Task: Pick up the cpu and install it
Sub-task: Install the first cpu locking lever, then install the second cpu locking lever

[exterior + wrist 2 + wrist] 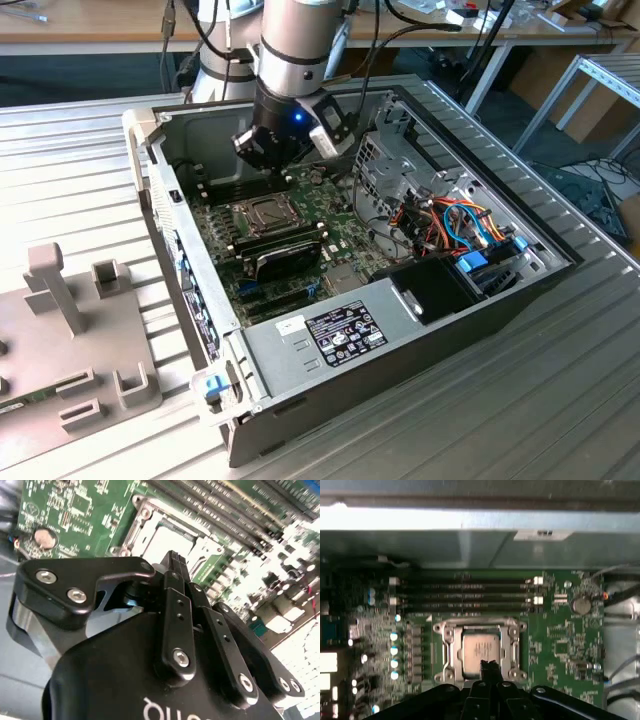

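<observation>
Already the cpu (480,652) lies seated in its socket frame (480,652), while the gripper (489,669) hovers just above, fingers pressed together, holding nothing.

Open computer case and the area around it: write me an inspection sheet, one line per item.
Surface: ribbed grey metal table carrying the open black computer case.
Job's things: small square silver-grey cpu lies inside the hinged silver metal socket frame on the green motherboard.
Clutter: grey plastic fixture tray at the exterior view's left.
End effector: black end effector hangs above the socket with its tips together, holding nothing visible.
Cables: orange and blue wires inside the case; black cables along the arm.
Surroundings: wooden bench behind the table.
</observation>
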You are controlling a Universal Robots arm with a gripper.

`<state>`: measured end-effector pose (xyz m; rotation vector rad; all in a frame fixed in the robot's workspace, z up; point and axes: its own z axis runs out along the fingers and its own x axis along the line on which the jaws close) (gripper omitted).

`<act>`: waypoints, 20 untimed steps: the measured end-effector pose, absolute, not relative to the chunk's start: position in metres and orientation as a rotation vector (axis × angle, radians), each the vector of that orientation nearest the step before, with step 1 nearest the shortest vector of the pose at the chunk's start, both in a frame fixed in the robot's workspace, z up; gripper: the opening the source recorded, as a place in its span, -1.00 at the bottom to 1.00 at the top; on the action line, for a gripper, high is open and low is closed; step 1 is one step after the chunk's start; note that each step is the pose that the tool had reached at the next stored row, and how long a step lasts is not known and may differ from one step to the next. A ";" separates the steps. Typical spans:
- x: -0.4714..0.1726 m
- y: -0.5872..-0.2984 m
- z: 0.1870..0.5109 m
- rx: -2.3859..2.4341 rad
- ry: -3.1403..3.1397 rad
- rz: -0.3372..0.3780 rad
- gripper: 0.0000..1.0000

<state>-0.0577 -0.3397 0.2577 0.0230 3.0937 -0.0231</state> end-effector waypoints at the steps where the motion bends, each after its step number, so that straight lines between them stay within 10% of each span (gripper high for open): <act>1: -0.058 -0.340 0.258 0.022 3.093 -0.045 -0.79; 20: -0.058 -0.350 0.257 0.022 3.093 -0.046 -0.79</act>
